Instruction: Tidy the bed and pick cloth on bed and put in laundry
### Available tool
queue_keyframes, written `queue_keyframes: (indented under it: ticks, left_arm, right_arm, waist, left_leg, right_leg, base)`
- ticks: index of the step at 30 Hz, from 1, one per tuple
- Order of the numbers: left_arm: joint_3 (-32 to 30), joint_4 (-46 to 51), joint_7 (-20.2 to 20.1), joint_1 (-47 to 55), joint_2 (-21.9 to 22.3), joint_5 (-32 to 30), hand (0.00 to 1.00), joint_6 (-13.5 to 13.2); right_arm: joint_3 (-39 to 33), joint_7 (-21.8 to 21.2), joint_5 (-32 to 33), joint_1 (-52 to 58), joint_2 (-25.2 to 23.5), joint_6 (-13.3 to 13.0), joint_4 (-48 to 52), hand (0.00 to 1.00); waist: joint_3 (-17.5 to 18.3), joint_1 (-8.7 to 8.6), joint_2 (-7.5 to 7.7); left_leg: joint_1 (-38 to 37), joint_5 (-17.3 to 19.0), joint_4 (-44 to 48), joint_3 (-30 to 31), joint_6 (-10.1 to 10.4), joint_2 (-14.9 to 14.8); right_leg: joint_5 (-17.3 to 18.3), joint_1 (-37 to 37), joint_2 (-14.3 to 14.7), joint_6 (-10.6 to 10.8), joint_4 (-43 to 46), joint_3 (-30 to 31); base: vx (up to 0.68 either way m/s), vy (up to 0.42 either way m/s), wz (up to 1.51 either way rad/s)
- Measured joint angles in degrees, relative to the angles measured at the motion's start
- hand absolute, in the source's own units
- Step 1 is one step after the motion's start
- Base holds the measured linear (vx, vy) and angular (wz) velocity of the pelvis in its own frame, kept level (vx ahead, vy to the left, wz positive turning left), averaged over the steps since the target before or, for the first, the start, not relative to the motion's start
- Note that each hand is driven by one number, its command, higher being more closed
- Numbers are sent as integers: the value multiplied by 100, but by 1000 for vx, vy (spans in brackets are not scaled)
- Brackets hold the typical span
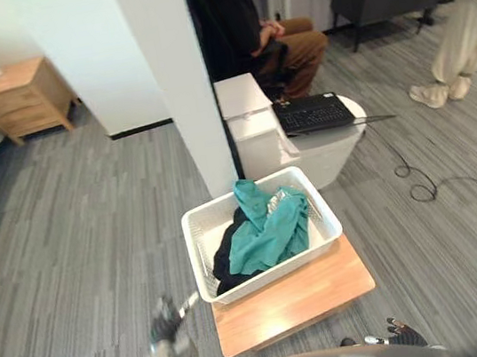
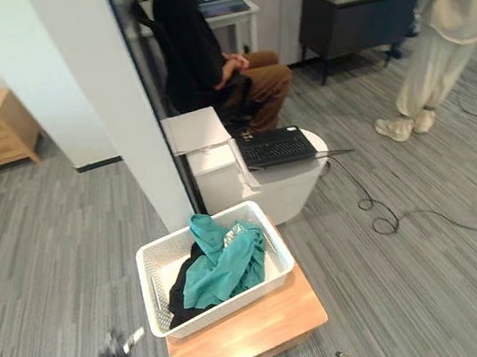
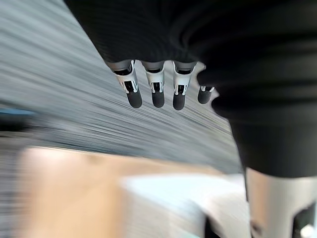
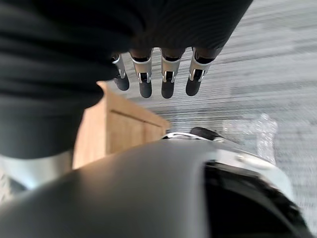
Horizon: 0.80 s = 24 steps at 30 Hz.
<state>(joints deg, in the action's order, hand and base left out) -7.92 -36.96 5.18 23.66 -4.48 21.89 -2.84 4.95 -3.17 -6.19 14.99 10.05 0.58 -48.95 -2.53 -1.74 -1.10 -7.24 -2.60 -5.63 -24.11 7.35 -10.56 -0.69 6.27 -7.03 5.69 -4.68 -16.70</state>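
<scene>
Teal crumpled cloth (image 1: 269,232) and black cloth (image 1: 229,262) lie in the white plastic laundry basket (image 1: 193,243) at frame centre. Left hand (image 3: 157,92) and right hand (image 4: 168,82) hang relaxed, empty. The cloth step looks done.

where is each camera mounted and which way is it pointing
left eye view: on the head, facing down and forward at the white basket of teal cloth on the wooden stand; left hand low left, right hand low right.
right eye view: same head, same scene and hands.
left wrist view: on the left wrist, along its open fingers at floor and stand.
right wrist view: on the right wrist, along its open fingers at the stand's side.
shared: all four show the stand.
</scene>
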Motion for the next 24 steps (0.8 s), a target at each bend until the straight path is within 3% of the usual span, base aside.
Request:
queue_keyframes:
  ticks: [2,6,9,15,17,24]
  left_arm:
    - [-144,-531,-181,189,186,5,0,-136]
    - [-595,-1597,-345,207,335,269,0,-232]
    - [-866,-1918,-514,128,400,335,0,43]
    - [-951,-2172,-551,-168,348,-584,0,377]
    - [-1011,-2277,-725,-298,290,-852,0,541]
    - [-703,-2286,-736,-501,181,-1070,0,636]
  right_arm:
    - [6,-12,-5,-80,-5,-59,-145,0]
    - [-4,-3,15,-297,5,-108,-549,0]
    - [-82,27,41,-389,9,-140,-791,0]
    - [-224,134,187,-516,2,-160,-1147,0]
    - [-274,153,260,-527,-13,-129,-1163,0]
    - [-326,151,245,-529,-10,26,-1164,0]
  waist:
    - [73,135,5]
    - [132,240,-18]
    - [172,241,-39]
    - [186,269,-81]
    - [186,267,-71]
    - [173,267,-73]
  left_leg:
    - [-14,4,-3,37,-1,5]
    - [14,1,-29,194,-5,19]
    - [21,17,-31,289,-9,60]
    - [21,29,-32,312,-25,77]
    - [24,24,-32,373,-26,86]
    - [19,23,-35,342,-23,81]
  right_leg:
    - [14,33,-3,6,-11,-15]
    - [94,104,-22,8,-16,-194]
    - [136,180,-63,58,-15,-301]
    - [142,214,-81,66,-19,-321]
    - [138,220,-93,76,-1,-398]
    - [198,243,-101,86,66,-467]
  base:
    - [0,-4,12]
    - [-29,-6,19]
    - [0,13,19]
    - [22,8,2]
    - [65,0,11]
    - [46,-1,7]
